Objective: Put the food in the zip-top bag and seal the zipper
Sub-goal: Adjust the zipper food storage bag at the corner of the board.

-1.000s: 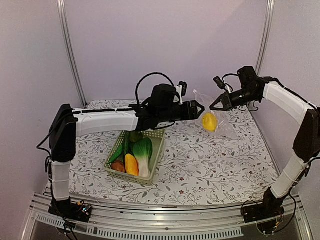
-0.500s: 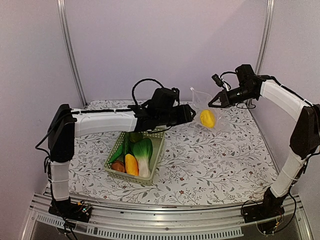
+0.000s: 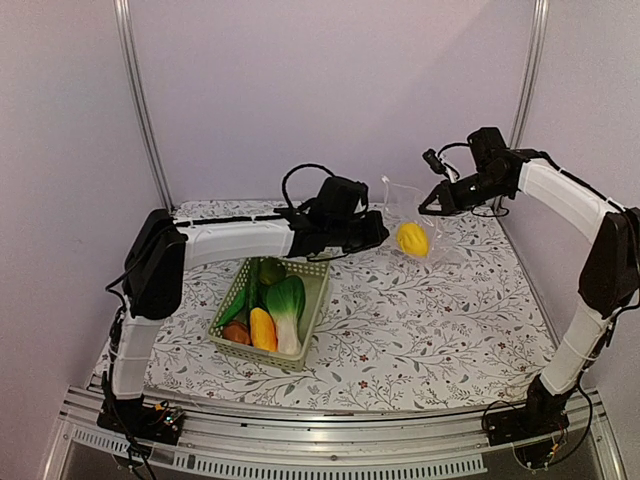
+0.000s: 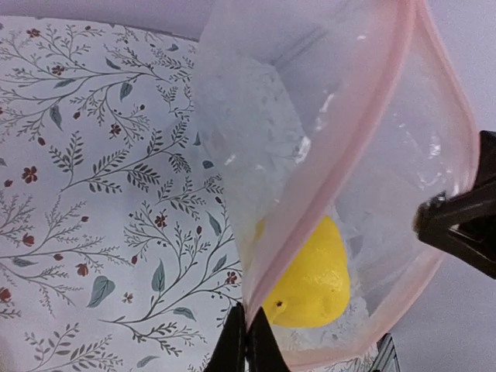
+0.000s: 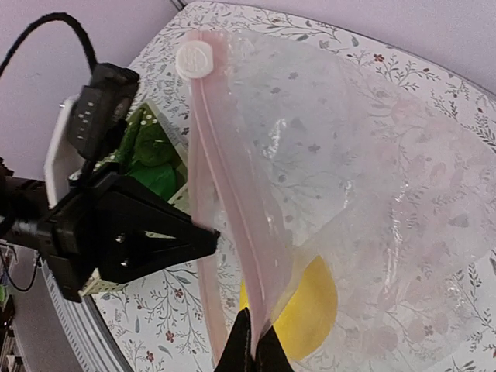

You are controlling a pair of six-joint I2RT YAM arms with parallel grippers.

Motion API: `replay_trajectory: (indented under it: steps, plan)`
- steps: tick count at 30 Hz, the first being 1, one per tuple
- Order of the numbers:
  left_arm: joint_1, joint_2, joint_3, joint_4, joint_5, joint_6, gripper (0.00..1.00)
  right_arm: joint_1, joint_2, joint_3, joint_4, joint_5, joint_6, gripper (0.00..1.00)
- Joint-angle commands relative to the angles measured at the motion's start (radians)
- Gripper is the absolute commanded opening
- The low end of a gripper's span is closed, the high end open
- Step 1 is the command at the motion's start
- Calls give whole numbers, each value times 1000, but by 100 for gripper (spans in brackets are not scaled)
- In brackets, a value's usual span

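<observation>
My left fingers [image 4: 246,341] are pressed together on the zipper [image 5: 217,170], pinching one lip of the pink strip. My right fingers [image 5: 252,345] pinch the opposite lip the same way. Between them the zip-top bag [image 3: 402,203] hangs above the counter [image 3: 430,330] towards its far right corner, with its mouth gaping in a loop. One yellow lemon [image 3: 411,239] lies inside, low in the clear plastic.

A white round tab [image 5: 195,58] sits at one end of the strip; its raised mark is too blurred for me to read.

Left of the counter's middle stands the pale green slatted basket [image 3: 318,303]. It holds the bok choy [image 3: 287,305], the orange-yellow piece [image 3: 262,328], the reddish-brown round one [image 3: 236,333], the cucumber [image 3: 240,300] and the lime [image 3: 272,272].
</observation>
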Motion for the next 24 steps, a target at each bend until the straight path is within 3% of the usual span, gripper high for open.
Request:
replay_trajectory:
  steps: [1,3,6,11,18,21,24]
  plan:
    - [-35,-13,169,-112,43,9,0,18,32,109,-8,505,0,0]
    - [-71,-38,171,-135,-31,29,0,16,30,160,17,735,-53,0]
    - [-76,-31,168,-176,-99,13,0,5,21,223,24,806,-92,0]
    - [-57,19,211,-186,-65,-24,0,6,-6,247,15,738,-99,0]
    - [-50,116,509,-156,-45,44,0,5,6,241,0,707,-96,0]
    - [-51,125,515,-111,-66,61,0,5,0,228,-5,638,-89,0]
    - [-54,137,523,-79,-1,51,0,6,-16,215,-4,585,-72,0]
